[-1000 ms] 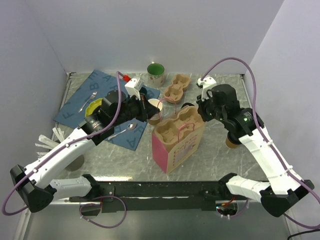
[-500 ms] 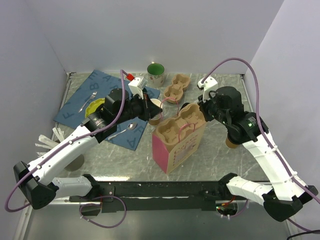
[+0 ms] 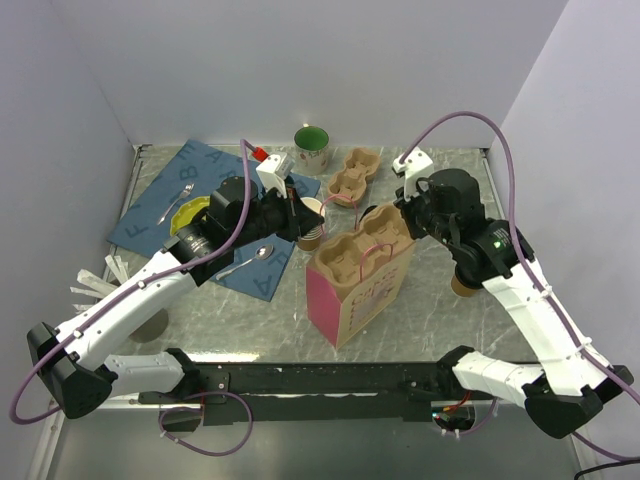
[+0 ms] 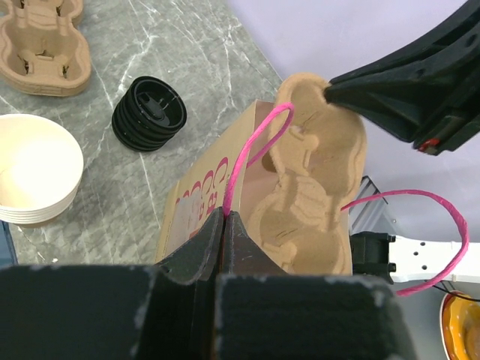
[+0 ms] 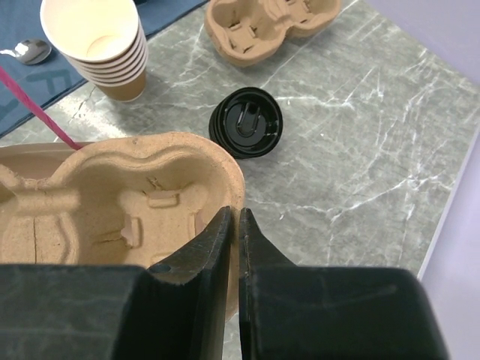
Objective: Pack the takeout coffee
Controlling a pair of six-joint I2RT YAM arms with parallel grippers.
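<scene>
Top external view: nearest me, the pink paper bag [image 3: 360, 295] stood upright in the middle of the worktop [image 3: 250, 320], with a strip of bare grey surface between it and the near edge. A pulp cup carrier [image 3: 345, 255] sat across its open mouth.

The takeout coffee [image 3: 462, 286] stood right of the bag, close to the worktop's right edge. I saw only a brown patch of it behind the right arm [image 3: 530, 300], and I could not make out its lid. Open worktop lay between it and the bag.

On the left wrist view, the left jaws were clenched on the bag's pink handle [image 4: 251, 154]. On the right wrist view, the right jaws were pinched on the carrier's rim.

Just beyond the bag stood a stack of lidless cups [image 5: 97, 37] and a stack of black lids [image 5: 246, 122], apart from each other. Farther back lay a second carrier [image 5: 270, 19]. A green mug [image 3: 312, 148] sat near the far wall, and a blue mat [image 3: 190, 165] filled the far left corner.
</scene>
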